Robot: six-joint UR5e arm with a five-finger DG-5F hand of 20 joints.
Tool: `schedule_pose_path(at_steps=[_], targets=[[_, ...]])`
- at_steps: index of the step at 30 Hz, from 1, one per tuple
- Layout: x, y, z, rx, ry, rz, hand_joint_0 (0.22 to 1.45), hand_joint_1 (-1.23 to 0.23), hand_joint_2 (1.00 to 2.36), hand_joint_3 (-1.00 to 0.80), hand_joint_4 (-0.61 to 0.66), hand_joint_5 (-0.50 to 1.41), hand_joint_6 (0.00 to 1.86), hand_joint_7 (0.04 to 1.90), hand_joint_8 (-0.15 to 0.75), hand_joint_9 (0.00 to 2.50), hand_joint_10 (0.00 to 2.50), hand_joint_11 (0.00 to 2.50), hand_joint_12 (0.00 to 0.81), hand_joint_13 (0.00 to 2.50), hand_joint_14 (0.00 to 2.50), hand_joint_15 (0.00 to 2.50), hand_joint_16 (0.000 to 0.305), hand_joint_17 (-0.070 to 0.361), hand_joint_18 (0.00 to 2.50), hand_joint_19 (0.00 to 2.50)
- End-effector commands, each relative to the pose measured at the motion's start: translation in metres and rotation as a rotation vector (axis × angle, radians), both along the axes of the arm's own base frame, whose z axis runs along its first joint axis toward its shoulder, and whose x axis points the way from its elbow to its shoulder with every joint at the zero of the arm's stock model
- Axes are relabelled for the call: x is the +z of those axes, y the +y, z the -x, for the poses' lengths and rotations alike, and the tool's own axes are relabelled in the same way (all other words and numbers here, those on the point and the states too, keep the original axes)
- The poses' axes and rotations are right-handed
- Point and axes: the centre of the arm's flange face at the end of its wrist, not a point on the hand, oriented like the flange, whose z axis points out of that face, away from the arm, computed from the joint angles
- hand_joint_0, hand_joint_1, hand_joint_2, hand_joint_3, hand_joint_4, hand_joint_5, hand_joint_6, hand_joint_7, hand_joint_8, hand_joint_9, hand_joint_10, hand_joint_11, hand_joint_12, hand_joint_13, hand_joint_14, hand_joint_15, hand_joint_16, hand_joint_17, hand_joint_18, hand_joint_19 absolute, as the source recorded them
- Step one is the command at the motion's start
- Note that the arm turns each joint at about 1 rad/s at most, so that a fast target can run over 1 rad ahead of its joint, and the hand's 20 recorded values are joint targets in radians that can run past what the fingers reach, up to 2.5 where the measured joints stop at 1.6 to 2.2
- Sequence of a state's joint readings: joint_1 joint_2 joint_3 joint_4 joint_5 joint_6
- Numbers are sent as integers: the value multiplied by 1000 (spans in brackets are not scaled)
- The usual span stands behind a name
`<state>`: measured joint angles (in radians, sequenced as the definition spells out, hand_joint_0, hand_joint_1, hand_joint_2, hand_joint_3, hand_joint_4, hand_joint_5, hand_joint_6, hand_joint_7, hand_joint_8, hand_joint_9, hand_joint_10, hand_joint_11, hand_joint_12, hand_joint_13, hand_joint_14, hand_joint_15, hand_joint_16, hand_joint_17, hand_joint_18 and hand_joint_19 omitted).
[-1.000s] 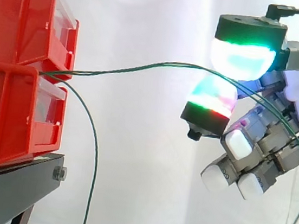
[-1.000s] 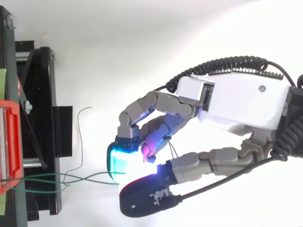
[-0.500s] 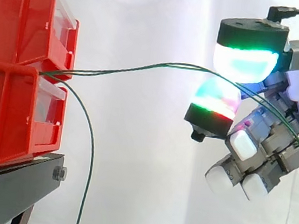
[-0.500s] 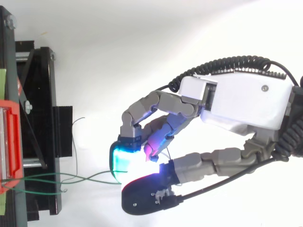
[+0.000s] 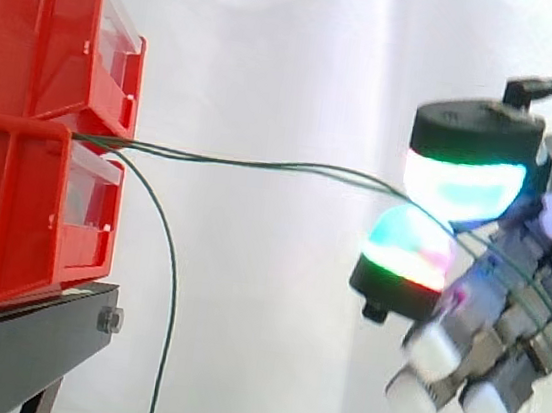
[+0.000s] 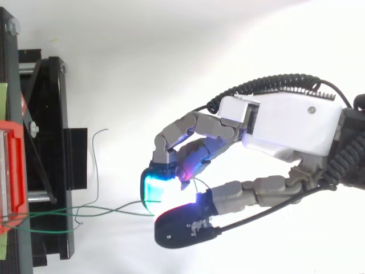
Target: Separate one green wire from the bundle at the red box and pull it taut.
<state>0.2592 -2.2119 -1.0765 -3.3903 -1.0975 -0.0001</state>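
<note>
before a white curtain [image 5: 273, 65], the hand [image 6: 285, 123] pinched two green wires [image 5: 261, 163] between its pads [image 5: 459, 189], clear of the red bins' [image 5: 25, 115] front edge, seemingly to draw them level.

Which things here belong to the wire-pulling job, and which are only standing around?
Part of the job:
- green wires stretched from the red bins
- hand pinching them
- hanging green wire, loose below the bins

Only standing around:
- black stand
- white curtain
</note>
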Motion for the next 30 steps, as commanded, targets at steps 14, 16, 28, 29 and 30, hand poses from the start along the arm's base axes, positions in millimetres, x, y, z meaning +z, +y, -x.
schedule_pose_path(at_steps=[14, 16, 28, 29, 30], targets=[[-40, 7, 0, -53, -96, -68, 615, -759, 1014, -205, -26, -130, 907, 1059, 204, 1128, 15, 580, 304, 600, 9, 232, 45, 101, 507, 449], [-39, 7, 0, -57, -98, -67, 616, -753, 1014, -222, -28, -134, 909, 1040, 209, 1145, 19, 674, 301, 616, 10, 258, 45, 100, 510, 456], [-38, -18, 10, -200, -68, 12, 617, -745, 1015, -239, -32, -141, 910, 1025, 217, 996, 18, 636, 293, 617, 11, 273, 43, 97, 524, 467], [-38, -19, 11, -206, -63, 17, 616, -746, 1016, -236, -29, -141, 909, 1025, 217, 967, 14, 599, 294, 617, 11, 269, 43, 97, 526, 467], [-38, -20, 12, -213, -57, 22, 616, -746, 1015, -236, -30, -140, 910, 1016, 219, 902, 16, 524, 294, 615, 11, 268, 43, 97, 526, 467]])
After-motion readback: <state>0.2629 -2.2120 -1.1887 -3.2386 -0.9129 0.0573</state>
